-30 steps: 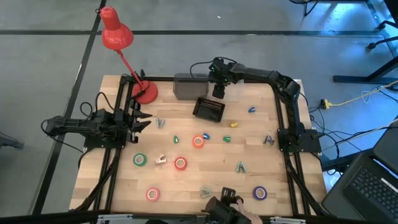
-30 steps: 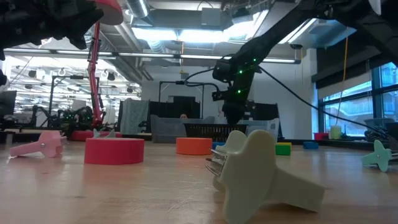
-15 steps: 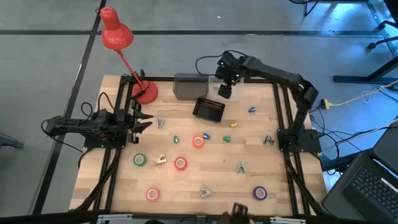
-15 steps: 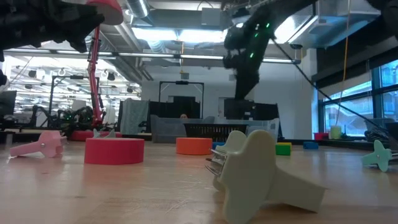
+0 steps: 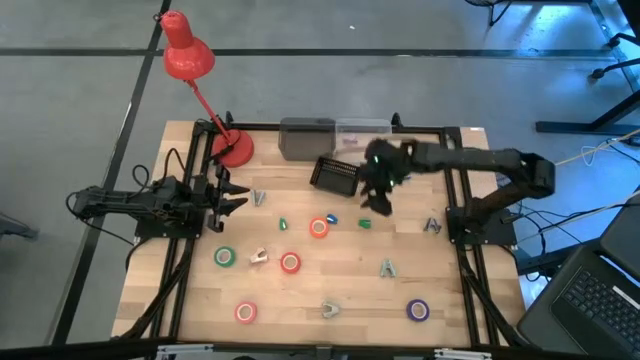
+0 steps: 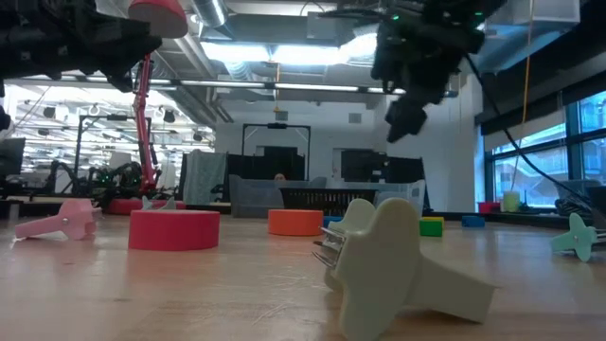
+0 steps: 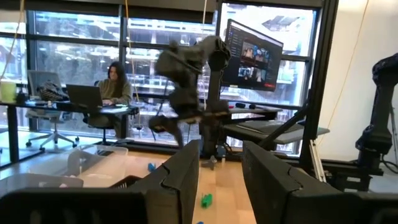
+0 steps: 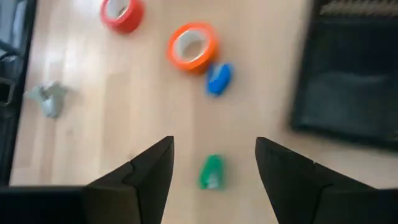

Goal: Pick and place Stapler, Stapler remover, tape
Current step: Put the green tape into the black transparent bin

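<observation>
Several tape rolls lie flat on the wooden table: orange [image 5: 319, 228], green [image 5: 225, 257], red [image 5: 290, 263], pink-red [image 5: 245, 312] and purple [image 5: 417, 311]. Small staplers, blue [image 8: 218, 79] and green [image 8: 211, 172], lie near the orange tape [image 8: 191, 46]. Staple removers are scattered about, one cream one [image 6: 398, 265] close to the low camera. My right gripper [image 5: 378, 203] hangs open in the air beside the black basket [image 5: 336, 175], slanting down, with the green stapler showing below between its fingers [image 8: 212, 144]. My left gripper [image 5: 235, 195] waits open at the table's left edge.
A grey box [image 5: 307, 138] and a clear container [image 5: 365, 130] stand at the far edge, and a red desk lamp's base [image 5: 235, 150] at the far left. A person sits at a desk [image 7: 115, 87] in the room beyond.
My right gripper has swung from above the far edge, behind the black basket, toward the table's middle and near side, rising a little and tipping to point less steeply down. The things on the table lie as before.
</observation>
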### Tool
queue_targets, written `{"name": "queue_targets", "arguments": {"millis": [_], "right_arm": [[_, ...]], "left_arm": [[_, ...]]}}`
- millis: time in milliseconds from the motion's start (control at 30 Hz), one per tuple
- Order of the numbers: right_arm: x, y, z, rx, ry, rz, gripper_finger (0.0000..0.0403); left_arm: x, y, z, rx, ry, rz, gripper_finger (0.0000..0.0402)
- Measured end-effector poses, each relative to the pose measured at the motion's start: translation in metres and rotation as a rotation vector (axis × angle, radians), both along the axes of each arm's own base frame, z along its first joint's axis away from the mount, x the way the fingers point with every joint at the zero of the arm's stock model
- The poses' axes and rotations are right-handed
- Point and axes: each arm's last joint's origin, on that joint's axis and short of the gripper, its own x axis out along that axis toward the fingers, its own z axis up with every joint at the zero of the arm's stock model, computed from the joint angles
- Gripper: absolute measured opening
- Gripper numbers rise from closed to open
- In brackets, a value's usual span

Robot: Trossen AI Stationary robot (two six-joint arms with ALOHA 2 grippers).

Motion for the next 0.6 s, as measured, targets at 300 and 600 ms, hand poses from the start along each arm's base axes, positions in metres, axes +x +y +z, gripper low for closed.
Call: {"name": "queue_targets", "arguments": {"millis": [300, 600], "right_arm": [[-0.01, 0.062, -0.038, 0.099, -0.07, 0.048, 0.0226], [-0.013, 0.084, -0.043, 0.025, -0.029, 0.023, 0.0226]], "left_arm": [[0.0, 0.0, -0.001, -0.009, 0.008, -0.004, 0.0114], [0.004, -0.004, -0.016, -0.129, 0.191, -0.17, 0.0114]]}}
